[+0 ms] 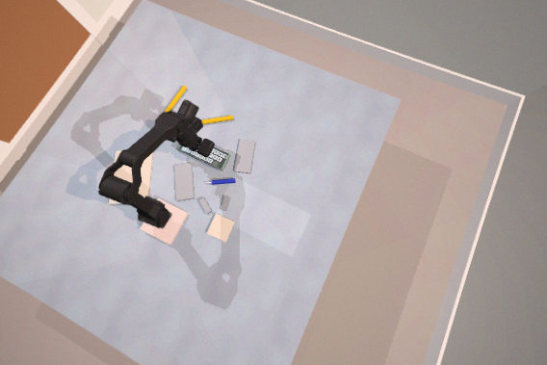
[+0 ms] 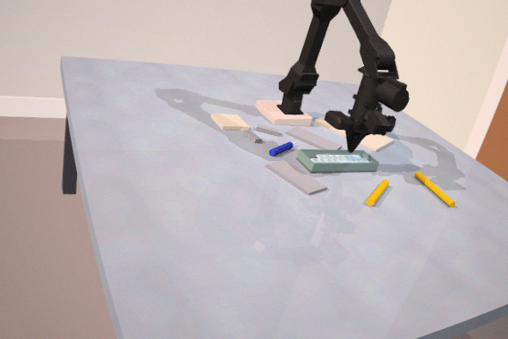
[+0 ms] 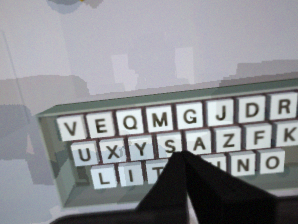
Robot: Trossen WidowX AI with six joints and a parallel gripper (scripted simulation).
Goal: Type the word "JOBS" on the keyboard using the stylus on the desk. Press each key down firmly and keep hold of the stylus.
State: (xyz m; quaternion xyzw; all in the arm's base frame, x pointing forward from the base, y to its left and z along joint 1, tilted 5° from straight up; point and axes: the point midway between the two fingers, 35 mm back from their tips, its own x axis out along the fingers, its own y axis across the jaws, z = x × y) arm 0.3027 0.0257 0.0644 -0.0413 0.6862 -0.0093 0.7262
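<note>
The keyboard, a green tray (image 1: 221,163) (image 2: 344,166) (image 3: 52,162) with white letter keys, lies on the desk. My gripper (image 2: 351,149) (image 3: 180,158) is shut and empty, pointing down over the keyboard. In the wrist view its tips overlap the lower edge of the S key (image 3: 170,145) and the A key (image 3: 201,146); whether they touch is not clear. The J key (image 3: 220,110) is in the top row and the O key (image 3: 272,162) in the bottom row. No B is readable; the fingers hide part of the bottom row. The blue stylus (image 1: 222,181) (image 2: 282,148) lies on the desk beside the keyboard, away from the gripper.
Two yellow sticks (image 1: 176,98) (image 2: 377,192) lie on the far side of the keyboard from the arm's base. A flat grey block (image 1: 245,156) (image 2: 297,177) lies at its end, another grey block (image 1: 184,181) on the base side. Small grey blocks (image 1: 205,205) and a tan square (image 1: 221,227) lie beyond the stylus.
</note>
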